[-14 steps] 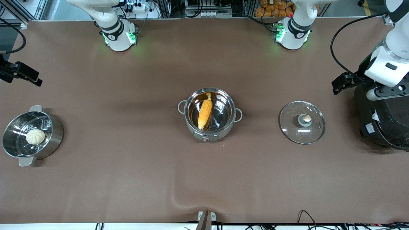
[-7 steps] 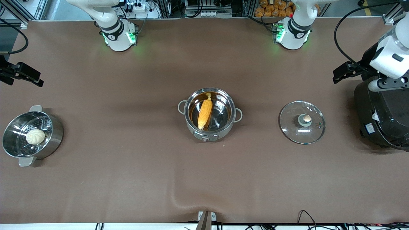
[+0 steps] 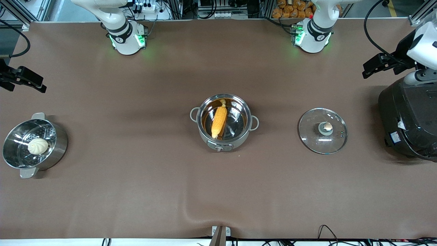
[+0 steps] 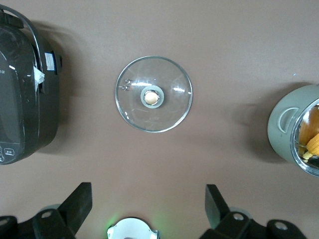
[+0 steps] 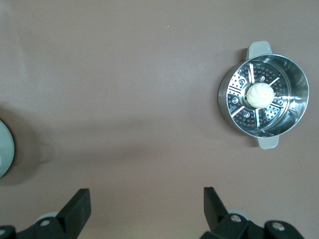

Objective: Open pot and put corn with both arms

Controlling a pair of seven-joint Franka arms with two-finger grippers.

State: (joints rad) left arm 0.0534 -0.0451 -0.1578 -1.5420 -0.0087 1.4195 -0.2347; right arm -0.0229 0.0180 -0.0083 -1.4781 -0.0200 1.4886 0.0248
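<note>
Corn, a tapered yellow-orange cob [image 3: 219, 121] with a pale stub end, lies inside the round shiny steel electric pot [image 3: 224, 122] at mid-table, stub pointing toward the robots' bases, its body slanting across the reflective floor of the pot. The clear glass lid [image 3: 322, 130] with its small knob rests flat on the brown table [image 3: 136, 191] beside the pot, toward the left arm's end, apart from both the pot and the big black rice cooker [image 3: 408, 123]. Judging by this layout, both parts of the task look done: pot open, cob placed; what remains seems only for the arms to pull clear and park, which calls for no contact with anything. The left gripper [image 4: 148, 204] hangs high over the table near the rice cooker, fingers spread wide and empty. The right gripper [image 5: 147, 206] waits over the table at the right arm's end, near the steel steamer pot [image 3: 34, 145] holding a round white bun [image 3: 37, 146], fingers likewise wide and holding nothing
</note>
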